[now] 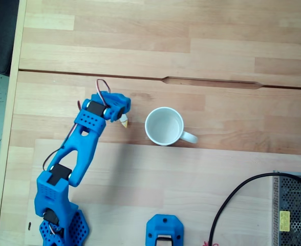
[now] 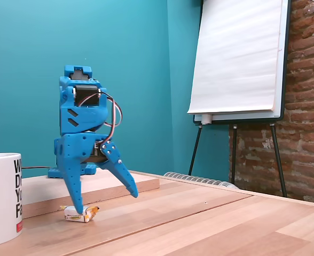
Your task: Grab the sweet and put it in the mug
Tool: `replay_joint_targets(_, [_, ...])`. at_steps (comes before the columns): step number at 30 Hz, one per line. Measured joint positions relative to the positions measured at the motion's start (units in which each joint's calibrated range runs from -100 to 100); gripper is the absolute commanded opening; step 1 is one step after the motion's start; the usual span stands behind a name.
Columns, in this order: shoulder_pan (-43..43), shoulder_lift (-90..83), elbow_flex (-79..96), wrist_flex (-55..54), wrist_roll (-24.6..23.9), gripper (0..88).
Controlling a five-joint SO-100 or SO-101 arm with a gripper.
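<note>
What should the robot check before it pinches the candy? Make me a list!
1. Gripper open wide: ok.
2. Sweet lying on the table: ok.
3. One finger down at the sweet: ok.
4. Sweet sitting between both fingers: cannot tell; the other finger is raised off to the side.
5. Mug upright and empty: ok.
6. Table between sweet and mug free of things: ok.

matt blue plastic arm [image 1: 81, 141], glossy ceramic mug [image 1: 164, 126] (pale wood table [image 1: 232, 169]).
</note>
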Motion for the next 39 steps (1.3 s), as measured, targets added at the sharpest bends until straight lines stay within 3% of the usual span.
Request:
replay_joint_targets(22, [0.4,-3.7,12.3,-0.7,0.1,42.6])
replay_joint_targets(26, [0.4,-3.7,12.3,-0.8,-0.3,34.0])
replay_joint_targets(35, [0.4,-4.5,12.3,-0.8,-0.5,3.3])
replay_joint_targets(39, [0.4,-4.5,12.4,-0.8,-0.5,3.3])
